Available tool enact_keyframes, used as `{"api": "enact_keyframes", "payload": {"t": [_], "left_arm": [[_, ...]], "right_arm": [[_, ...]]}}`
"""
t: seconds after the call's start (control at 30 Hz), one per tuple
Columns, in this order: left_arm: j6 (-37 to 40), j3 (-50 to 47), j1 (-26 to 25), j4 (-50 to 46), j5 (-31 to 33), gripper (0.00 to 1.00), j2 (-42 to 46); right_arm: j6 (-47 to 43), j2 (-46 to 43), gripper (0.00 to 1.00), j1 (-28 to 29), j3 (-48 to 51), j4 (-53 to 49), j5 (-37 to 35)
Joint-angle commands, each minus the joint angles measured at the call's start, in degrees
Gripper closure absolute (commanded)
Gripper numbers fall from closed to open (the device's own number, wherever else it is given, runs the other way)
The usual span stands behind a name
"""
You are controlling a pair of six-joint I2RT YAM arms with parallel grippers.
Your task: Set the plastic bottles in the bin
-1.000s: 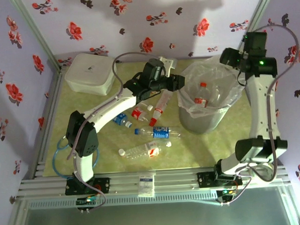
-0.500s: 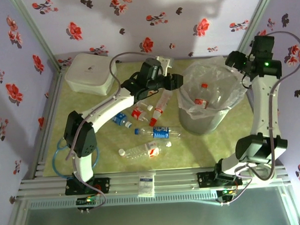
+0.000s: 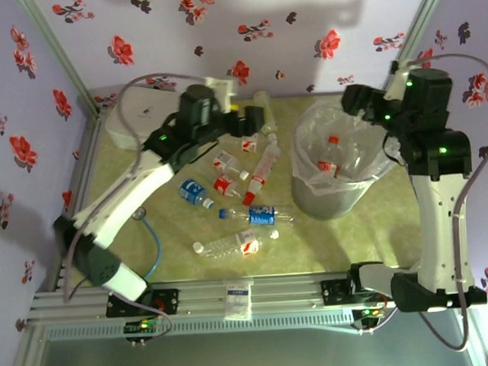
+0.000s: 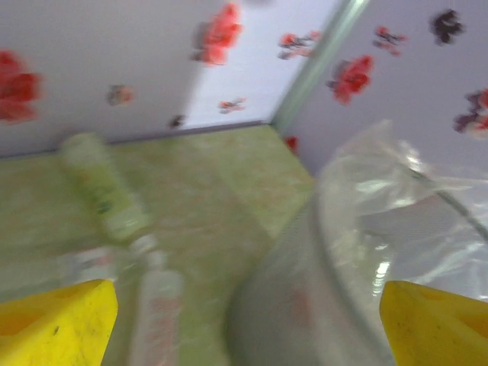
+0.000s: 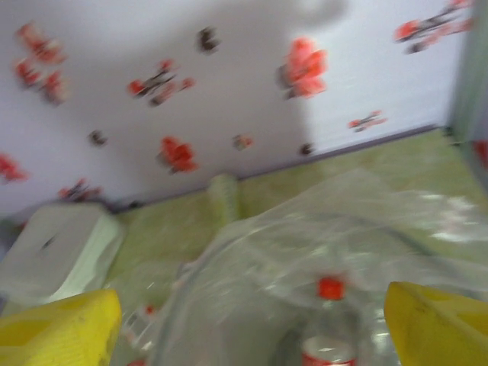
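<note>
Worktop (image 3: 327, 236): flat, with a matte yellow-green marbled mat, and walls in flowered paper around it.

We see the bin (image 3: 330, 197) on the right half of the worktop. It is a round bucket of translucent grey plastic, lined with a crinkly clear bag (image 3: 310, 119) that flares over the rim. Inside it is a clear bottle with a red cap (image 5: 328, 347) and a red-white label, cap up in the right wrist view.

White box (image 3: 124, 127): rounded-square, smooth, lidded, in the far left corner and partly under the left arm.

Left gripper (image 4: 244, 324): its yellow pads (image 4: 57, 320) sit wide apart at the corners of its view with nothing between them. In the top view it hangs over the far middle of the worktop, between the white box and the bin. The right gripper (image 5: 248, 328) is also spread wide and holding nothing, and hangs by the bin's far rim.

The other bottles lie on their sides left of the bin, all slim cylinders:
- The pale green bottle (image 4: 103, 194) is cloudy and lies near the back wall.
- The red-capped bottle (image 3: 264, 166) is clear, lies at a slant and is nearest the bin.
- Three red-white label bottles (image 3: 223, 162) lie just left of it, close together.
- The blue-label bottle (image 3: 258, 216) lies nearer the arm bases.
- A second blue-label bottle (image 3: 194, 192) lies further left.
- The white-capped bottle (image 3: 227, 247) is clear with a red-white label and lies nearest the bases.
</note>
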State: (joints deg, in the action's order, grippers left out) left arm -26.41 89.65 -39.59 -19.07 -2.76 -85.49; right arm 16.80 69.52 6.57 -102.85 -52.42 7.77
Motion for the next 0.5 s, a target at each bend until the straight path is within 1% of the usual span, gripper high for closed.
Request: {"api": "enact_keyframes", "payload": {"t": [0.0,0.1,0.2,0.23,0.27,0.3,0.37,0.47], "left_arm": [[-7.0,-13.3,6.2,-7.9,6.3,0.11,7.1],[-12.1,-24.5,11.5,-9.6,7.5,0.11,12.8],[-16.1,-33.2,14.5,-7.6,9.3,0.10,15.4],[-17.2,-35.2,15.1,-6.0,9.5,0.09,15.4],[-18.5,-37.1,15.6,-4.5,10.1,0.03,14.8],[-20.5,-38.3,15.9,-3.2,11.6,0.01,13.7],[-23.5,-39.7,16.4,-1.8,13.0,0.00,10.4],[-26.7,-41.8,16.5,3.4,12.3,0.00,6.0]], "right_arm": [[-2.3,2.1,0.11,8.0,1.1,-0.9,1.9],[-5.4,4.6,0.12,15.5,0.6,-4.4,-3.5],[-7.1,4.7,0.12,20.6,2.3,-5.7,-8.2],[-7.1,4.4,0.12,21.4,3.3,-5.5,-8.5],[-7.0,3.7,0.12,22.2,4.4,-5.2,-8.6],[-6.7,3.0,0.12,22.6,5.4,-5.0,-8.5],[-6.3,1.8,0.13,22.8,6.9,-5.2,-8.7],[-5.6,-0.5,0.13,22.8,9.0,-5.7,-10.2]]}}
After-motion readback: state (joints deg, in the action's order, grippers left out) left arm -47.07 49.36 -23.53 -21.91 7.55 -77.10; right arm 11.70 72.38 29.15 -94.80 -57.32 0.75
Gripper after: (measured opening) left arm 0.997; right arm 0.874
